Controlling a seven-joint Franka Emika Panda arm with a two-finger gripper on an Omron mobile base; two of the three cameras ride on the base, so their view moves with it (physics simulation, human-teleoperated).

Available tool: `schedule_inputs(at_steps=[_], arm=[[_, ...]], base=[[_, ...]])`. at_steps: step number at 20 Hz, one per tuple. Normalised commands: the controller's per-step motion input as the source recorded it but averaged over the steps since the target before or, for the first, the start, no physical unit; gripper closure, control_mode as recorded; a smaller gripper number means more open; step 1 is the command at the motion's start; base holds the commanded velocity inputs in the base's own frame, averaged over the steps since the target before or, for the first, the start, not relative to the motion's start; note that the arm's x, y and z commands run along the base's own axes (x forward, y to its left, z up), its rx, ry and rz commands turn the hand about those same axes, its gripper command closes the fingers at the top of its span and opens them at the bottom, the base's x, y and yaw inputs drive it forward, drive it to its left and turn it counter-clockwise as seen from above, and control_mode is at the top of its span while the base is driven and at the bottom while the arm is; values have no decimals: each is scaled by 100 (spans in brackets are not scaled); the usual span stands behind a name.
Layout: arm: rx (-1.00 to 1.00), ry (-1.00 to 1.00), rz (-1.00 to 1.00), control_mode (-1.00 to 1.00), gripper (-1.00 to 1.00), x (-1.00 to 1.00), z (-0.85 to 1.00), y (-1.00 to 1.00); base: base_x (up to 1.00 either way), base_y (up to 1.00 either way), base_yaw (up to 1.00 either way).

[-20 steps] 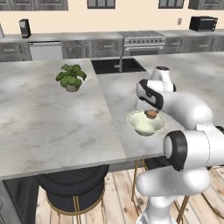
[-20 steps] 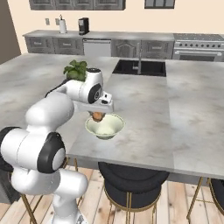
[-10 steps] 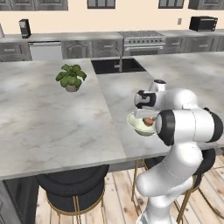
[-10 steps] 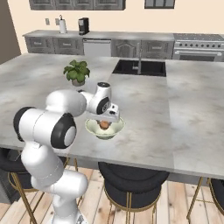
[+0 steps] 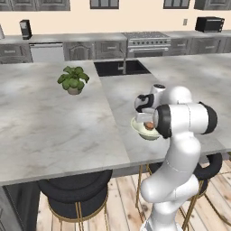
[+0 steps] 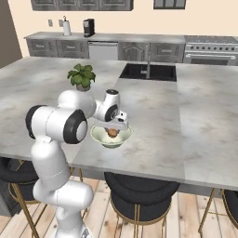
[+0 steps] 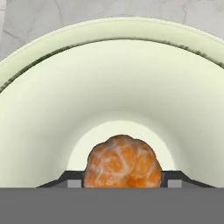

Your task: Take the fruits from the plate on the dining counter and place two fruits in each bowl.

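Observation:
A pale cream-green bowl [image 5: 136, 125] [image 6: 99, 138] stands near the front edge of the dining counter [image 5: 54, 131] [image 6: 204, 139]. My gripper [image 5: 148, 122] [image 6: 113, 129] reaches down into it and is shut on an orange-red round fruit [image 5: 148, 126] [image 6: 112, 133]. In the hand view the fruit [image 7: 122, 162] sits between my dark fingertips [image 7: 72, 180], low over the bowl's bottom. I cannot tell whether the fruit touches the bottom of the bowl. The plate is out of view.
A small potted plant [image 5: 72, 80] [image 6: 82, 76] stands on the counter to the left. A dark sink [image 5: 122, 67] [image 6: 148, 72] with a tap lies behind. Black stools [image 5: 74, 198] [image 6: 139, 195] stand below the counter's front edge.
My hand has come down with the fruit from just above the bowl to inside it. The arm has folded in closer over the bowl. The bowl has not moved.

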Motion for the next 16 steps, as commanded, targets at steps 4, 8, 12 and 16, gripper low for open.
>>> schedule_inputs(at_steps=[4, 8, 12, 16], arm=[[0, 2, 0, -100, 100, 21, -40, 0], [0, 1, 0, -100, -100, 14, -31, 0], [0, 1, 0, -100, -100, 4, -5, 0], [0, 0, 0, -100, -100, 0, 0, 0]], base=[[0, 0, 0], [0, 0, 0], [0, 0, 0], [0, 0, 0]])
